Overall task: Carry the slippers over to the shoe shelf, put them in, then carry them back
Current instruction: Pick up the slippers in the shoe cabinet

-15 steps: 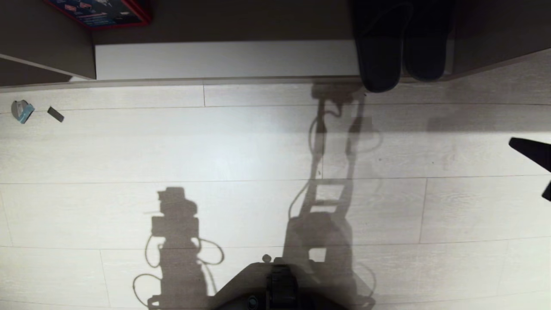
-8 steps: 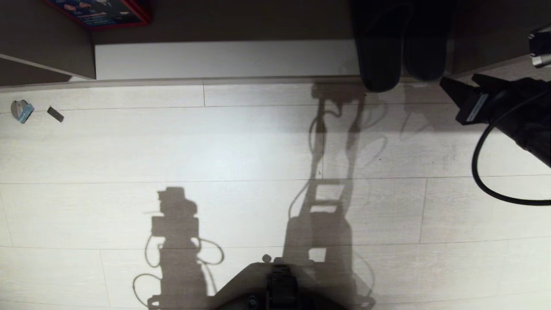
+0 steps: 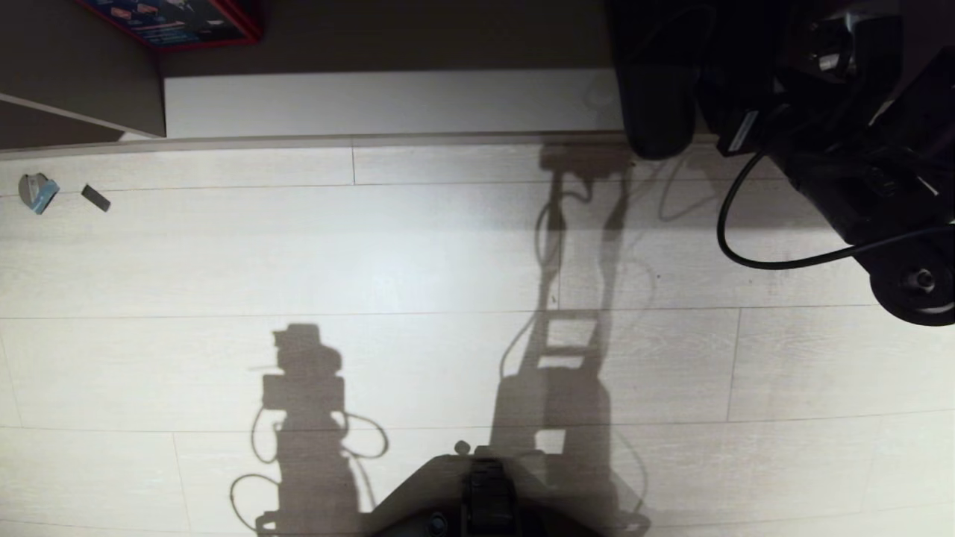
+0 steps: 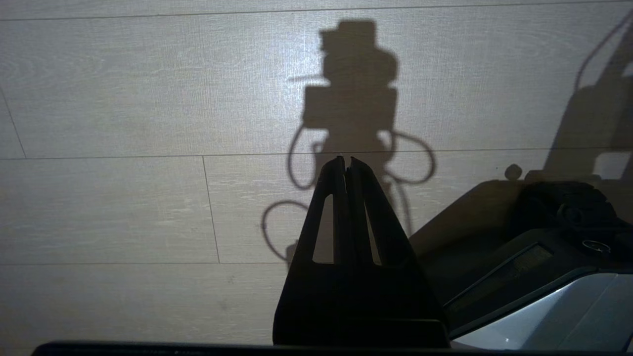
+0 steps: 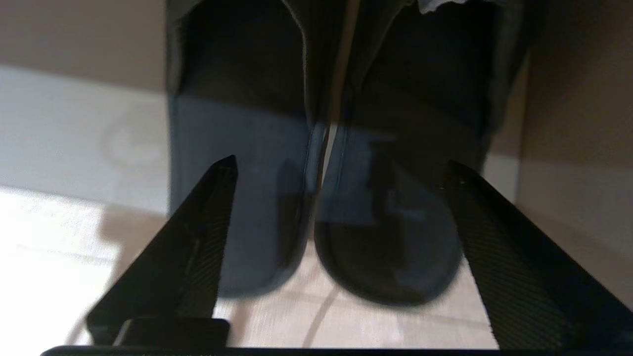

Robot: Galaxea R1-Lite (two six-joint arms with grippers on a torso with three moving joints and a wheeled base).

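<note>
Since a second ago, my right gripper [image 5: 341, 173] has swung in from the frame's right edge to the slippers [image 5: 316, 198]. Its jaws stand wide, holding nothing, one on each outer side of the pair, apparently to clasp both at once. Slippers: flat, matte dark grey, rounded heels side by side, overhanging the pale base board of the shoe shelf [image 3: 388, 101]. Left gripper [image 4: 346, 165]: parked above the pale plank floor [image 3: 224, 261], fingers pressed together.
</note>
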